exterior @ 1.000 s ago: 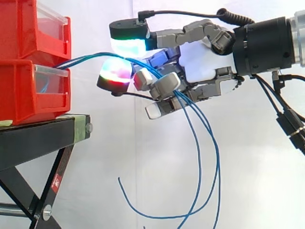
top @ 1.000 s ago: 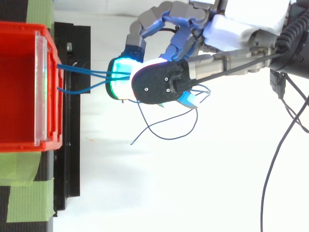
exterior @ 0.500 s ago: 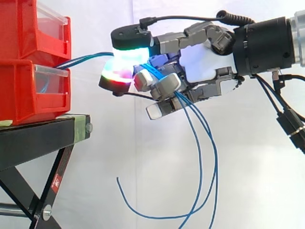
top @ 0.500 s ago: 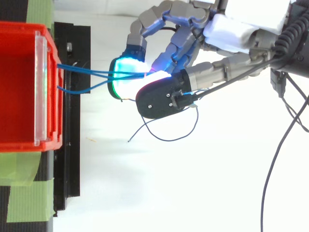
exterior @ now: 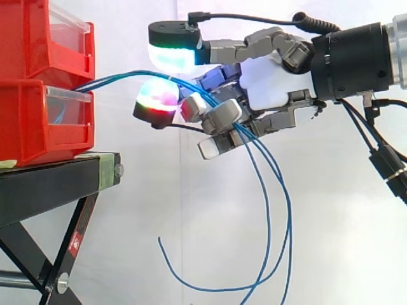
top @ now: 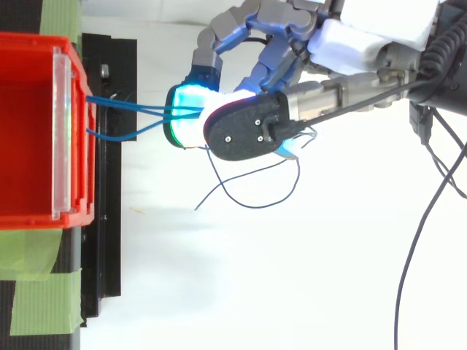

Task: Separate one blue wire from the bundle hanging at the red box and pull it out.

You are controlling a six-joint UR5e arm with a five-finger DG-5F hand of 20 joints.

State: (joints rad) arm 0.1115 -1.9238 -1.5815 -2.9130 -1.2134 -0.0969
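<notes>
Up front in the side view, the hand (exterior: 273,79) reaches in from the right, level with the two stacked bins. Its lower fingers (exterior: 219,117) are curled in, and the blue wires (exterior: 117,77) thread between them, so the bundle is caught in that curl. Ahead of them two glowing pads stand apart. The upper pad (exterior: 175,56), green and cyan, juts straight out above the wires and is clear of them. The lower pad (exterior: 156,98), red and green, sits just under the wires; whether it touches them I cannot tell.

From the curled fingers the wires drop in long loops below the hand, and one loose end (exterior: 159,240) curls upward. Toward the left they run nearly level, in a shallow arch, to the front of the lower red bin (exterior: 32,127), going in just beneath the upper red bin (exterior: 32,38). Seen from above, the wires (top: 139,108) fan slightly between the bin front and the pads.

Both bins rest on the black stand (exterior: 51,184), which carries strips of green tape (top: 36,284). Behind it all hangs the white curtain (exterior: 343,241).
</notes>
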